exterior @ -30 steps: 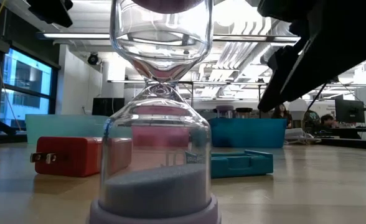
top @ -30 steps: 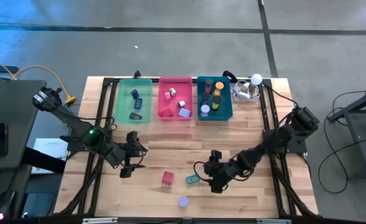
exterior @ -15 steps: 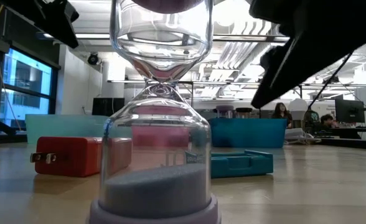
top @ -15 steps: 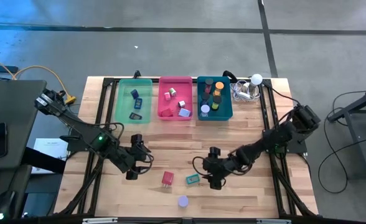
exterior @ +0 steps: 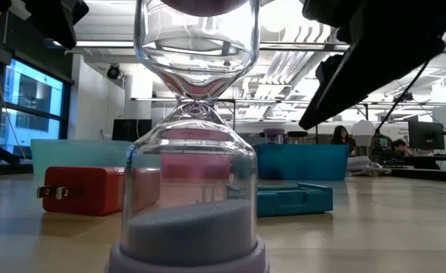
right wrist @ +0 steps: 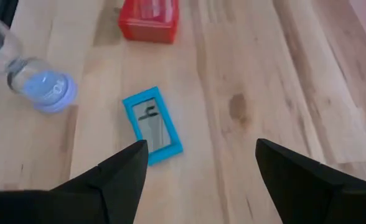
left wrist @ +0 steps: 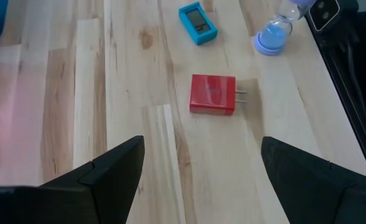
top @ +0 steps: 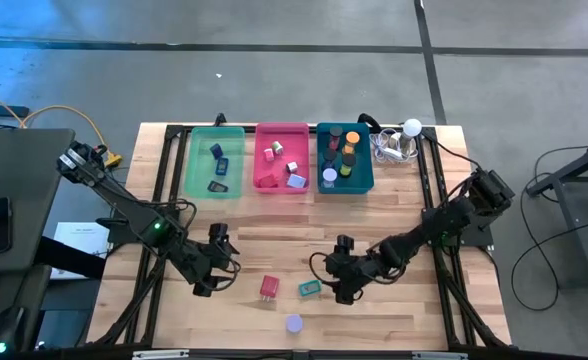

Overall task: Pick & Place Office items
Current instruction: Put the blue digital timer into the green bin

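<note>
Red catches the eye first: the plug block (top: 269,288) lies flat near the front edge of the table (top: 414,325), with the teal block (top: 309,289) just beside it and the lavender-based hourglass (top: 293,323) nearer that edge still. Over the last second both arms have closed in. The left gripper (top: 217,262) has swung toward the plug block from the left side, its fingers spread and empty. The right gripper (top: 344,282) has crept nearer the teal block, also spread with nothing in it. At the back edge, the green tray (top: 196,165), pink tray (top: 264,180) and teal tray (top: 365,175) already hold most pieces. I'd judge two pickups are being lined up, with three items left to sort.
</note>
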Controlling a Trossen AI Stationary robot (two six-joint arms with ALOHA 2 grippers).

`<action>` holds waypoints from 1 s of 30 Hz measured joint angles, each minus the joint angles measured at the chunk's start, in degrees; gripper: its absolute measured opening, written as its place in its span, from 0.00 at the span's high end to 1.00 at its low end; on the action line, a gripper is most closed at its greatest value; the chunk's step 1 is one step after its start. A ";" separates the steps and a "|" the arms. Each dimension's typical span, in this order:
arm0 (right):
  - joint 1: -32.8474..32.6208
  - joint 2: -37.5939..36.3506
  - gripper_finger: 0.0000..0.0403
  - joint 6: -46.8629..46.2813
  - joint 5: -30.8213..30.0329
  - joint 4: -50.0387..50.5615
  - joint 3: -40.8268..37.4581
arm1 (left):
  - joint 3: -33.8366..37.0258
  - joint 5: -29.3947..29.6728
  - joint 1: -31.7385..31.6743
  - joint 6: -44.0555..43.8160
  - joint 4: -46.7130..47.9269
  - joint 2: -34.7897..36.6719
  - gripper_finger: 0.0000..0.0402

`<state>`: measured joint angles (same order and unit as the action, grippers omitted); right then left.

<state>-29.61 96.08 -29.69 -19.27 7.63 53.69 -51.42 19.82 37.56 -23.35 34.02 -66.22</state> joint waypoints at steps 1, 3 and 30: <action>-0.14 0.45 0.29 0.57 -0.18 -0.12 0.00 | 0.00 0.10 0.11 0.00 0.02 0.00 0.21; -0.46 1.38 0.29 1.39 0.14 0.23 0.00 | 0.00 0.14 0.11 0.00 0.01 0.00 0.21; 0.88 12.80 0.29 9.61 5.76 -12.70 -0.02 | -0.02 0.32 0.07 -1.95 -1.11 0.00 0.21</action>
<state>-28.73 108.88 -20.08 -13.52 -5.07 53.67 -51.43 20.14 37.63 -25.30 32.91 -66.22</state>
